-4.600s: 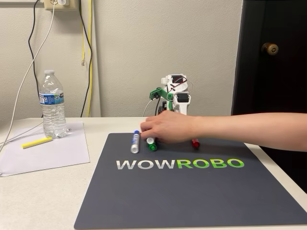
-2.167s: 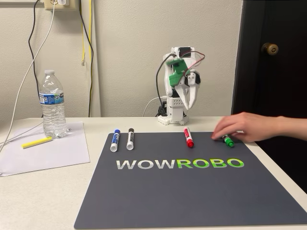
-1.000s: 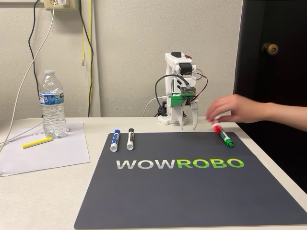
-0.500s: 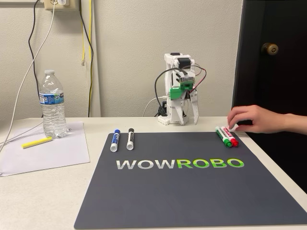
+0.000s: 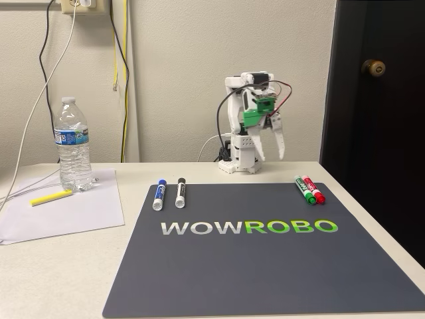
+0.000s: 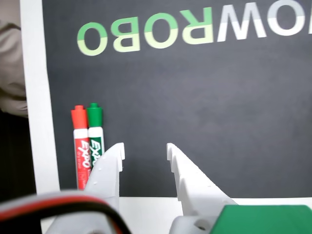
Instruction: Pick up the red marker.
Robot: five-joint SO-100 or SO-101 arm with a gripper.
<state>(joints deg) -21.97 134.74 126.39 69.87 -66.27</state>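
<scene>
- Red marker (image 5: 313,188): red cap, white barrel, red label; lying flat near the right edge of the dark mat in the fixed view, cap toward the camera. In the wrist view (image 6: 80,145) lying at the far left, cap pointing up the frame, barrel partly hidden behind one white finger.
- Green marker (image 5: 303,188): same size, green cap; lying parallel to the red one, touching or nearly touching it, on its left in the fixed view and on its right in the wrist view (image 6: 95,129).
- Gripper (image 5: 273,149): raised above the table at the back of the mat, fingers pointing down, well apart from all markers in the fixed view. Jaws spread, nothing between them; in the wrist view (image 6: 146,151) bare dark mat visible through the gap.
- Mat (image 5: 252,259): dark grey, printed "WOWROBO" in white and green letters; lettering upside down in the wrist view (image 6: 195,97).
- Blue marker (image 5: 159,194) and black marker (image 5: 180,192): lying side by side, slightly apart, near the mat's left back corner in the fixed view.
- Water bottle (image 5: 72,145): clear plastic, upright, standing at the left on a sheet of white paper (image 5: 73,212).
- Yellow highlighter (image 5: 50,197): lying on the paper just beside the bottle.
</scene>
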